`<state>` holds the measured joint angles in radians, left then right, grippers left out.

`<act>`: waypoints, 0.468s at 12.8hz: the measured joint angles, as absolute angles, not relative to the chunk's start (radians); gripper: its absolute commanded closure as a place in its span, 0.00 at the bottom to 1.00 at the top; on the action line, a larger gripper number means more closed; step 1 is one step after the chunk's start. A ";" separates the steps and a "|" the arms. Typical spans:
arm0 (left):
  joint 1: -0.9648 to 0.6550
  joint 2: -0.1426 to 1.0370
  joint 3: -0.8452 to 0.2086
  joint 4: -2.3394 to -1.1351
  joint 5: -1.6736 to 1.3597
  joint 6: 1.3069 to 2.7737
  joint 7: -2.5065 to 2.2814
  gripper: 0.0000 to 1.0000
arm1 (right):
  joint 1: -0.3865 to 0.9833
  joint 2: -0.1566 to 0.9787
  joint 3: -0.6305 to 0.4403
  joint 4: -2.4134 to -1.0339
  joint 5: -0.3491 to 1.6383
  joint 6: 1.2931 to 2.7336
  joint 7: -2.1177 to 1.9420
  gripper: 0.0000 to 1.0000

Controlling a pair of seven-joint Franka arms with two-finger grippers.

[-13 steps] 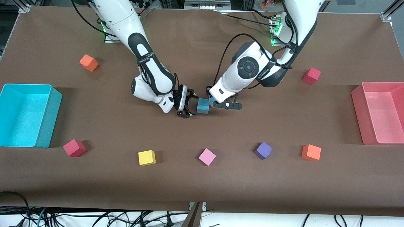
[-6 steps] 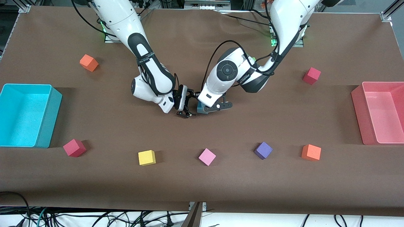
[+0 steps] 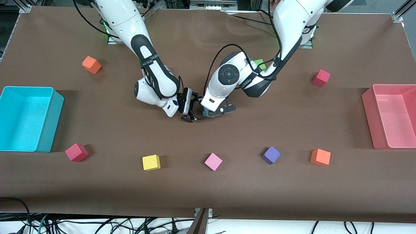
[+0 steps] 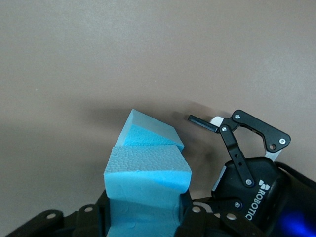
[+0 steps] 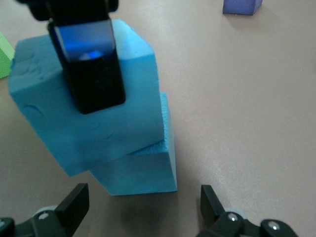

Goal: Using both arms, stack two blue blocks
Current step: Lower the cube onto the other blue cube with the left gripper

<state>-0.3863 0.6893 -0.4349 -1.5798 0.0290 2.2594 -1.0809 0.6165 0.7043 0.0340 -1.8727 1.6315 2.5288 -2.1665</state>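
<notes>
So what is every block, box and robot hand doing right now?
upper blue block: tilted, clamped in left gripper, resting on the lower one.
lower blue block: flat on the table.
right gripper: open, empty, beside the stack.
cyan bin: empty.
pink bin: empty.
yellow cube: loose on the table.
purple cube: loose on the table.

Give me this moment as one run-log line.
left gripper: shut on upper blue block, over lower blue block, tilted | right gripper: open, beside stack | release: not yet
</notes>
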 measured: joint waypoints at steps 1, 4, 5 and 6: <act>-0.386 0.690 -0.434 -1.579 0.029 2.259 -1.087 0.78 | 0.616 0.705 0.034 -1.873 1.631 2.529 -2.167 0.00; -0.386 0.690 -0.433 -1.577 0.029 2.259 -1.092 0.00 | 0.616 0.706 0.034 -1.873 1.631 2.529 -2.169 0.00; -0.386 0.690 -0.432 -1.577 0.029 2.260 -1.093 0.00 | 0.616 0.708 0.034 -1.873 1.631 2.529 -2.169 0.00; -0.386 0.690 -0.431 -1.575 0.029 2.260 -1.093 0.00 | 0.616 0.710 0.034 -1.873 1.631 2.529 -2.170 0.00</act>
